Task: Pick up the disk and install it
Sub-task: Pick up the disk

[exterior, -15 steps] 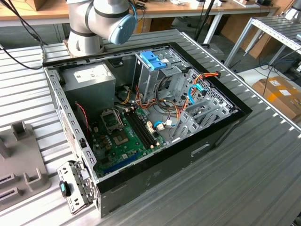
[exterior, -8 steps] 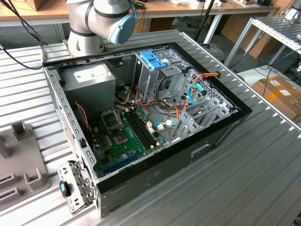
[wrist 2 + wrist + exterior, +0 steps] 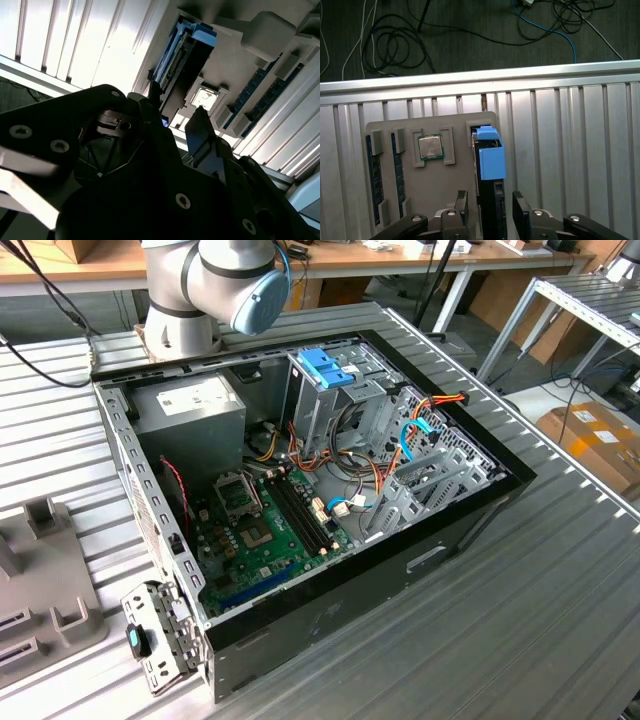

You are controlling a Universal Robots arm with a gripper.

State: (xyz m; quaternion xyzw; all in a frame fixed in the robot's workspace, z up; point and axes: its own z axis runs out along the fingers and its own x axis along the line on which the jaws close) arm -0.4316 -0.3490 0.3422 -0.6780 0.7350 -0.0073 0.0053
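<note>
The disk (image 3: 491,162) stands on edge in a slot of a grey holder tray (image 3: 455,125), its light-blue carrier rail uppermost. In the first wrist view my gripper (image 3: 490,199) is open, with one dark finger on each side of the disk's near end and a small gap showing at the fingers (image 3: 462,202). The second wrist view looks along the fingers (image 3: 201,127) of my gripper (image 3: 175,112) toward the disk (image 3: 182,52), which sits just beyond the tips. Whether a pad touches the disk I cannot tell.
The holder tray also carries a processor chip (image 3: 430,146) and memory sticks (image 3: 372,175), and rests on a ribbed metal table (image 3: 570,150). In the exterior view an open computer case (image 3: 330,580) holds a drive cage with a blue handle (image 3: 325,365) and a power-supply box (image 3: 190,405).
</note>
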